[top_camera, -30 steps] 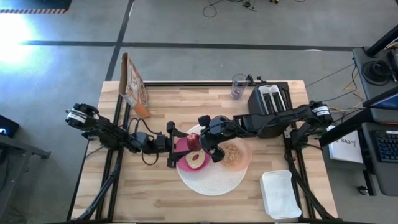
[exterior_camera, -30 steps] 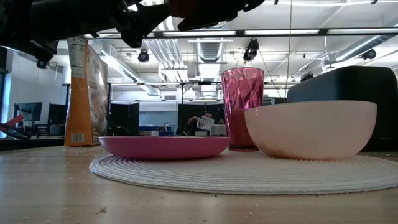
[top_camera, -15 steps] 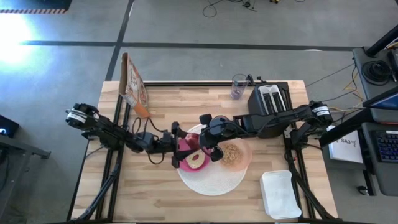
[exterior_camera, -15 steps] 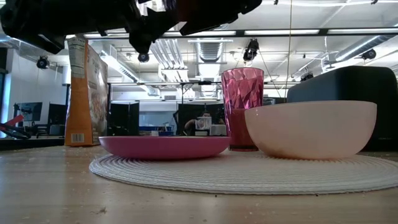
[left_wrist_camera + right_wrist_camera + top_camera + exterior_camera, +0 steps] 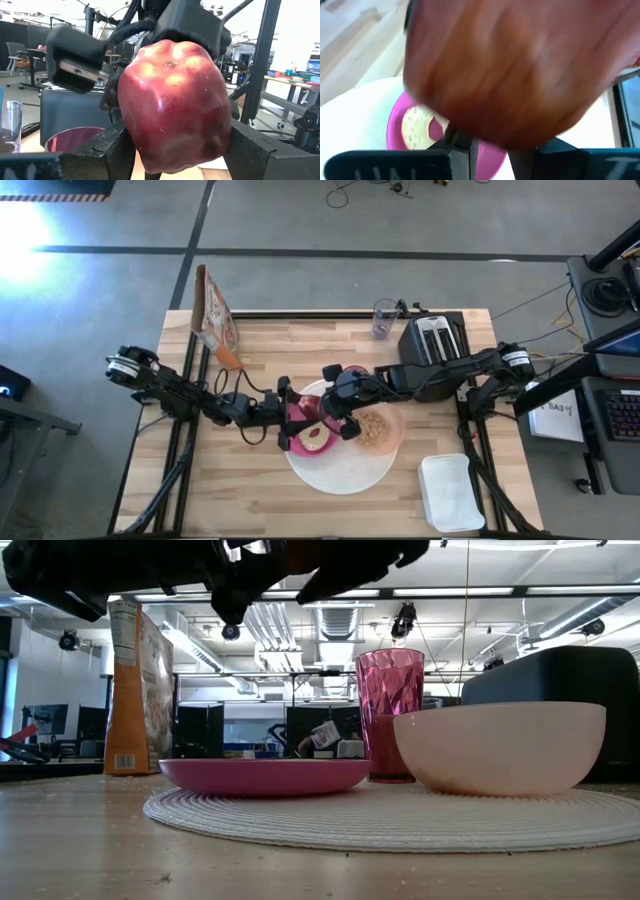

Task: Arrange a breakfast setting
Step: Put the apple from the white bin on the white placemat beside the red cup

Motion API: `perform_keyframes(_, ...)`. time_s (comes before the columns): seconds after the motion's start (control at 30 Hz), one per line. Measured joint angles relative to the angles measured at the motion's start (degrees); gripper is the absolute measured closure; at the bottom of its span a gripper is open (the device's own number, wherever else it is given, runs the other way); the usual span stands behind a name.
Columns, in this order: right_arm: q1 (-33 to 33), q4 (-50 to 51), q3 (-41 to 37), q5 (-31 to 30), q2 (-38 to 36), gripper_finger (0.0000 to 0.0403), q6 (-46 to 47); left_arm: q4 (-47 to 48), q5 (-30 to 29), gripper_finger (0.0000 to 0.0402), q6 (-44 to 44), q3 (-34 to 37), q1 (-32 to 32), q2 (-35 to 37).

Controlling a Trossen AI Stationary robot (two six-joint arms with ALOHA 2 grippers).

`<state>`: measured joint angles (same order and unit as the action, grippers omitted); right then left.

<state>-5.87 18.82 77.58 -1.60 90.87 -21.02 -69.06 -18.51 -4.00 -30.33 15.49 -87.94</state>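
While both arms meet over the middle of the table, the apple (image 5: 172,105) hangs in the air between them, just above the pink plate (image 5: 297,446) with the bagel (image 5: 316,437) on it, centre of the overhead picture. The right claw (image 5: 327,412) is nearly shut, right up against the apple on the far side. The left claw (image 5: 290,416) has its two fingers pressed against the apple's flanks, so only the left seems to have hold of it.

That single hold is the risk, I'd say. If the left one isn't truly tight, the smooth round fruit could slip, drop onto the plate and roll off the white mat (image 5: 340,475). If the right one pushes against it, it may twist out sideways. The bowl (image 5: 397,417) of cereal (image 5: 374,428) and the pink cup (image 5: 390,715) stand close by, and a swinging arm could knock either.
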Motion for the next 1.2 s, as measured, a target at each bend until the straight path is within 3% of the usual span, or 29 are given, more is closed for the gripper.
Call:
perform_keyframes(0.13,0.00,3.13,0.00,-0.50,-0.13,0.0328,0.88,0.21,-0.86,0.0173,0.91,0.07,0.00,0.66)
perform_keyframes(0.33,0.00,9.22,0.00,-9.06,-1.81,0.0321,4.27,0.99,-6.83,0.0173,1.49,0.40,-0.33,2.36)
perform_keyframes(0.57,0.00,12.56,0.00,-12.02,-5.94,0.0317,8.91,15.45,-25.52,0.0173,-3.23,-0.43,-3.29,2.85)
perform_keyframes(0.77,0.00,12.75,0.00,-12.08,-10.02,0.0317,14.15,34.32,-24.54,0.0168,-17.86,-3.48,-9.17,2.35)
perform_keyframes(0.93,0.02,13.65,0.00,-12.15,-12.44,0.0322,20.50,35.15,-23.53,0.0168,-17.58,-4.63,-11.35,-1.07)
perform_keyframes(1.2,0.04,16.31,0.00,-16.64,-16.57,0.0329,27.79,35.40,-22.46,0.0168,-20.21,-10.12,-12.22,-13.43)
